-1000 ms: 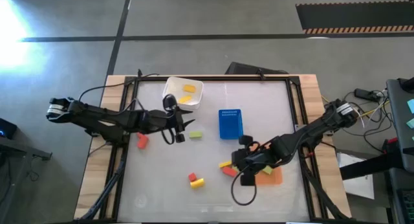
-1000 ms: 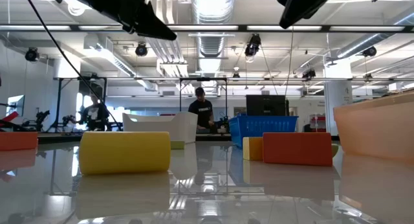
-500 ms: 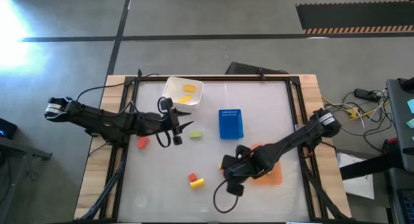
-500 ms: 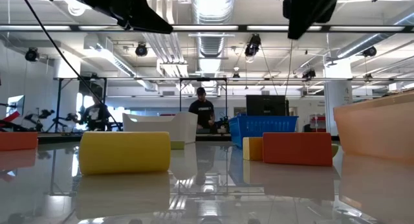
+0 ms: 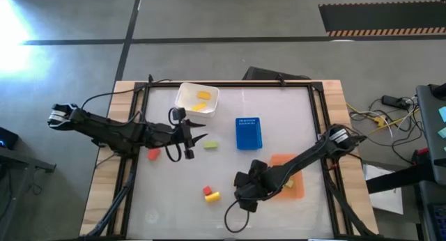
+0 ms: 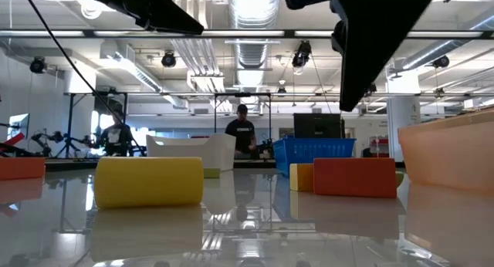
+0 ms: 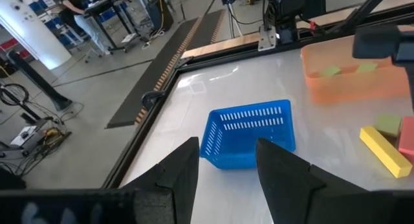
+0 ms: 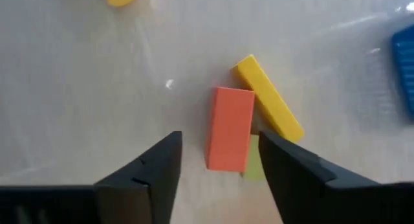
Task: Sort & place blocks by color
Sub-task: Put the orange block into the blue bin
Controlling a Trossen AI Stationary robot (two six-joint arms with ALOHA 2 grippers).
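My right gripper (image 8: 220, 160) hangs open above a cluster of blocks near the table's middle. A red block (image 8: 229, 128), a yellow block (image 8: 268, 106) and a light green one (image 8: 256, 164) lie together there, flat on the table. The red block shows between my fingers, untouched. In the high view my right gripper (image 5: 244, 189) covers this cluster. My left gripper (image 5: 198, 138) waits open at the left, beside a light green block (image 5: 210, 145). A red block (image 5: 153, 154) lies to its left. A red and yellow pair (image 5: 210, 194) lies nearer the front edge.
The white tub (image 5: 197, 99) at the back holds yellow blocks. The blue tray (image 5: 248, 133) stands mid-table. The orange tray (image 5: 295, 188), right of my right gripper, holds light green blocks (image 7: 331, 71). People show in the room beyond the table (image 6: 242, 136).
My right gripper has gone from over the orange tray toward the table's left and near edges. It now stands above the cluster of red, yellow and green blocks. It has also come lower in the low view.
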